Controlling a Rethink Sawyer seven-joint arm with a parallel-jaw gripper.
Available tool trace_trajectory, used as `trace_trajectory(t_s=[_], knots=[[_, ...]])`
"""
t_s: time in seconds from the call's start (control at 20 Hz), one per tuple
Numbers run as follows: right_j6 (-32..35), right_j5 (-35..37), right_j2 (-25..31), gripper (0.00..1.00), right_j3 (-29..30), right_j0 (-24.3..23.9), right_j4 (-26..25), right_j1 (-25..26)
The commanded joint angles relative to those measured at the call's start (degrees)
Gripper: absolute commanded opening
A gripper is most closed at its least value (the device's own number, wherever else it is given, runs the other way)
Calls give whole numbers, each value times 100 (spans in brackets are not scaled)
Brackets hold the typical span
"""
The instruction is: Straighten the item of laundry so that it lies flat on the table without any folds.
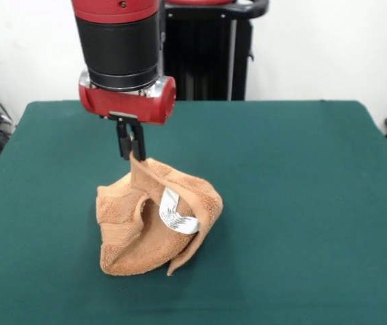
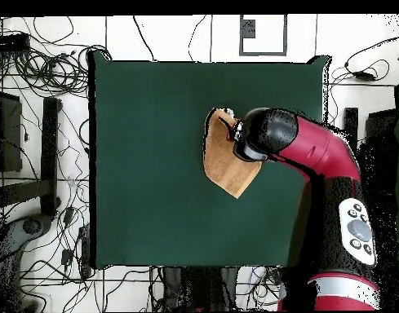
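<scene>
The orange-tan terry towel (image 1: 156, 220) is bunched up and hangs from one pinched edge, with its lower folds resting on the dark green table (image 1: 301, 189). A small white-silver label (image 1: 176, 213) shows on the front fold. My gripper (image 1: 131, 150) is shut on the towel's top edge and holds it lifted, left of the table's middle. In the overhead view the towel (image 2: 223, 159) lies partly under the red arm's wrist (image 2: 263, 134), right of the table's middle (image 2: 153, 163); the gripper itself is hidden there.
The robot's black pedestal (image 1: 207, 54) stands behind the table's far edge. Cables and gear lie on the floor left of the table (image 2: 39, 163). The arm (image 2: 325, 163) reaches in from the right side in the overhead view.
</scene>
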Motion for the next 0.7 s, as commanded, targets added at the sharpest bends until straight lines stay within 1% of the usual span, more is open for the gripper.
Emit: trace_trajectory(t_s=[0.05, 0.2, 0.4, 0.7], knots=[[-980, 552, 995, 0, -217, -128, -392, 250], [-969, 563, 1033, 0, -120, -173, -466, 168], [-946, 724, 1064, 0, -128, -189, -605, 110], [-930, 1056, 1123, 0, -364, -227, -818, 128]])
